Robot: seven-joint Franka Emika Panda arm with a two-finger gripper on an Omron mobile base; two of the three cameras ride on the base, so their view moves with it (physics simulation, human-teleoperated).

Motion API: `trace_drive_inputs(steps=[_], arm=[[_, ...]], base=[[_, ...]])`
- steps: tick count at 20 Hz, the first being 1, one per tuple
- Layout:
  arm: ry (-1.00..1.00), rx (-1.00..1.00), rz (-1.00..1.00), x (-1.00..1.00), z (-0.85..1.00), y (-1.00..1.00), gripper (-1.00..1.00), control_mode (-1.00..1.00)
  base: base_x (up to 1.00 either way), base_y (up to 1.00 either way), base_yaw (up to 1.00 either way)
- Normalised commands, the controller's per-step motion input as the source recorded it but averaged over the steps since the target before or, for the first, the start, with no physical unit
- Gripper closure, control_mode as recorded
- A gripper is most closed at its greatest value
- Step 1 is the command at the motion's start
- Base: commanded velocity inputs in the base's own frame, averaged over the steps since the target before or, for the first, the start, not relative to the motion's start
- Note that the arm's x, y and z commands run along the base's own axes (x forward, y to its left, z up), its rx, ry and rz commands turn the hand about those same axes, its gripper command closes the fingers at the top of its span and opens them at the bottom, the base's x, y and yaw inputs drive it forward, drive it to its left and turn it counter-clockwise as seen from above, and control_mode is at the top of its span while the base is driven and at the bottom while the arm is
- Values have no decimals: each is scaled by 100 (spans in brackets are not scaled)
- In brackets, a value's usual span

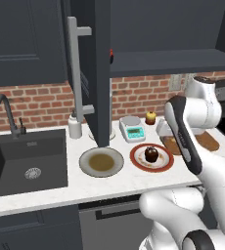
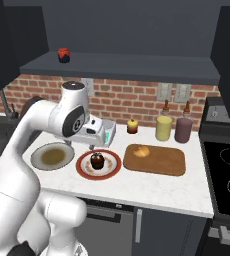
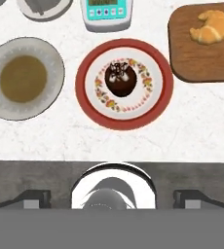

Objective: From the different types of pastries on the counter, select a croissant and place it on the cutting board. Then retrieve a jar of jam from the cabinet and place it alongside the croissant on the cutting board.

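One pastry placed, jam not yet fetched

Croissant (image 2: 143,151) lies on the cutting board (image 2: 159,162), near its left end. Muffin (image 2: 97,160) sits on the red-rimmed plate (image 2: 84,170), just beside the board. Cabinet door (image 1: 101,73) stands open; the jar of jam (image 2: 63,55) is on the shelf (image 2: 122,67) above the counter (image 2: 157,192), well apart from the hand. Fingers: spacing cannot be told from these views; nothing seen between them.

Risks, as judged:
- Open door edge sits close to the reach path; an arm swing could strike it.
- Jar is small and high; an off-centre pinch could tip it off the shelf.
- Setting the jar down could nudge the croissant.
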Motion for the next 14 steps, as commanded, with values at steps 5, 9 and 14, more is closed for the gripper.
trace_drive_inputs(steps=[5,9,14], arm=[[-18,0,8,-43,93,25,-100,-100],[-18,0,7,-22,96,42,-100,-100],[-20,0,9,-1,99,65,-100,-100]], base=[[0,0,0],[0,0,0],[0,0,0]])
